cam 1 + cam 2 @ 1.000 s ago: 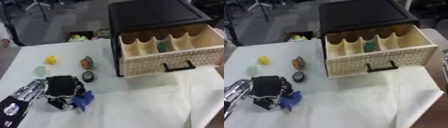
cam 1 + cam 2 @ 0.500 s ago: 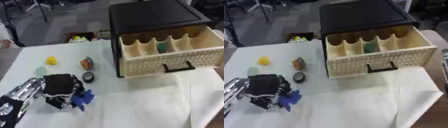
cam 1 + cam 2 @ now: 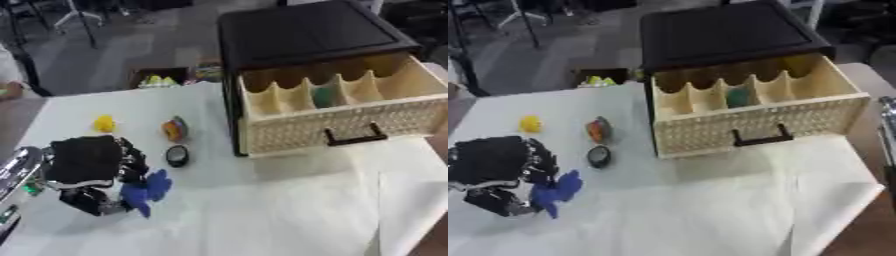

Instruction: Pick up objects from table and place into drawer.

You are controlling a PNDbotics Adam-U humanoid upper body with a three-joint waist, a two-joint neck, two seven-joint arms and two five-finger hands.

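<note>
While the left hand (image 3: 87,170) sits low at the left side of the white tabletop (image 3: 262,210), its fingers are curled downward and they close on a blue object (image 3: 144,189). This blue object sticks out from the right side of the hand, and its long axis seems to run from upper right to lower left, with the lower end pointing toward the near edge of the tabletop. Its exact shape I cannot make out. Whether it touches the tabletop or is lifted a little is also not clear.

Just beyond the hand, a small dark round object (image 3: 178,155) lies on the tabletop. A little farther lies an orange and grey object (image 3: 174,129), and to its left a small yellow object (image 3: 104,123). These three are apart from each other and apart from the hand.

To the right of them stands a black cabinet (image 3: 306,35) with its cream drawer (image 3: 350,125) pulled out toward the camera. Inside, the drawer is divided into several compartments, and a green object (image 3: 325,96) is in one of the middle compartments. A black handle (image 3: 354,137) is on the drawer's perforated front.

At the right edge of the right eye view a part of a silver arm (image 3: 888,130) shows, but the right hand itself is not seen.
</note>
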